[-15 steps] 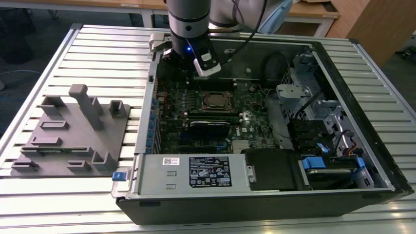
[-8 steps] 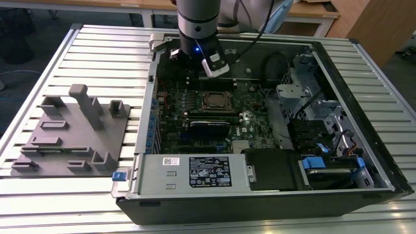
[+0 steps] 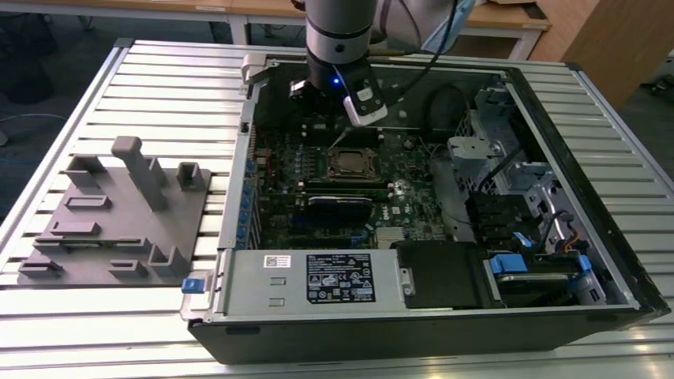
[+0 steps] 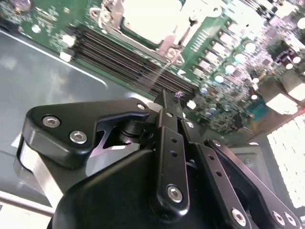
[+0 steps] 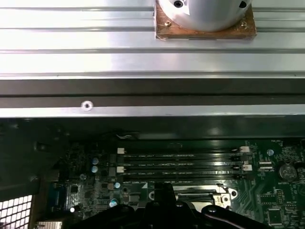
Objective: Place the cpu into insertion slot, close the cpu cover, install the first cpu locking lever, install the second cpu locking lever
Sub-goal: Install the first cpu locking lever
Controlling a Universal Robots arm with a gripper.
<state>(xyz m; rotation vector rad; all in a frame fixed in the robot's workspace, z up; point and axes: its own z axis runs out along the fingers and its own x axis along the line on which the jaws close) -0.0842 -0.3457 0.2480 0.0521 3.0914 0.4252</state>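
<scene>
Tool (image 4: 170,101) narrow, tips together, just beside slot (image 3: 351,162). Cpu (image 4: 151,16) seated in slot, cover (image 4: 110,19) seemingly down around it. Thin lever (image 4: 166,74) stands raised, reaching toward tool tips; cannot tell if pinched. Risks: springy wire slips sideways and snaps back; tips scrape memory slots (image 4: 128,59).

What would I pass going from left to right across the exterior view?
Grey moulded block → insertion slot on the green board → blue drive tabs inside the computer case.
</scene>
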